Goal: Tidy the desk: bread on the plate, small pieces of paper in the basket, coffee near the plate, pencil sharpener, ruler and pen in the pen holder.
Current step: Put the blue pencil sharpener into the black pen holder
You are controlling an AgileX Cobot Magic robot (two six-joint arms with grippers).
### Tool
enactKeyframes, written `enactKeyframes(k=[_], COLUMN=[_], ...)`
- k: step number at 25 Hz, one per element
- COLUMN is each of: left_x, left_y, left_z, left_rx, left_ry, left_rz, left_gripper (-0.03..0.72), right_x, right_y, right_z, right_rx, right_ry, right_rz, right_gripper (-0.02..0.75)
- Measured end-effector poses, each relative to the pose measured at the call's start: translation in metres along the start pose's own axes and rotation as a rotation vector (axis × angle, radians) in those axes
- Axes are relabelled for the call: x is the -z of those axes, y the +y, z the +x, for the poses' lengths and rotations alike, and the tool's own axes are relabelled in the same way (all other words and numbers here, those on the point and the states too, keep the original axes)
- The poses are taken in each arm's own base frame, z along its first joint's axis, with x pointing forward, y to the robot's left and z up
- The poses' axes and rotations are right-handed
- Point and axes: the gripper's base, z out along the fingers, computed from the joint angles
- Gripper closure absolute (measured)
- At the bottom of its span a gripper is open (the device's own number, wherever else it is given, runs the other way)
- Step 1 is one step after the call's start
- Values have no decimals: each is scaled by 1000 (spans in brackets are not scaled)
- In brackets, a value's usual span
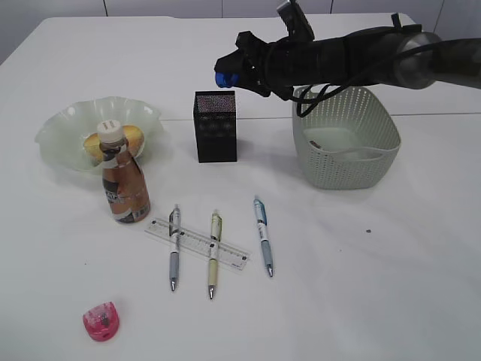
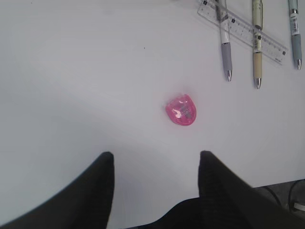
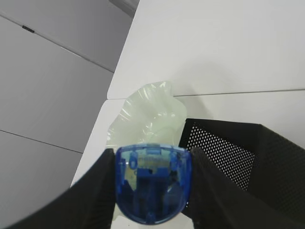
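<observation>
over on the left, the left gripper [image 2: 156, 164] hangs with its jaws spread and nothing between them; a pink pencil sharpener [image 2: 181, 110] lies on the desk [image 2: 71, 71] just ahead of it, and beyond that the ruler [image 2: 243, 29] under two pens, probably touching both. the right gripper [image 3: 152, 183] is clamped on a blue pencil sharpener [image 3: 152, 188], held above the pen holder [image 3: 238, 152], with the plate [image 3: 145, 114] off to its left.

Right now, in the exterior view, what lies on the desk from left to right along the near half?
Pink pencil sharpener → coffee → grey-grip pen → cream pen → blue pen.
</observation>
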Motion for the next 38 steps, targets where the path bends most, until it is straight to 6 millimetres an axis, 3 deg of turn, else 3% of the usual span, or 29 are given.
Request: enactKeyframes(k=[20,25,32,38], left_x=[0,0,0,0], left_y=[0,0,0,0], left_z=[0,0,0,0], left_rx=[0,0,0,0], left_ry=[-2,-2,-2,-2], left_rz=[0,0,0,0], left_gripper=[272,272,272,272], right_x=[0,0,0,4], right_y=[1,1,1,2], right_z=[-1,0,0,5], right_rx=[-12,-12,-12,22], right_ry=[-6,-5,-4,95], right_rz=[-9,-10,-12,53], right_gripper=[367,307,296,294])
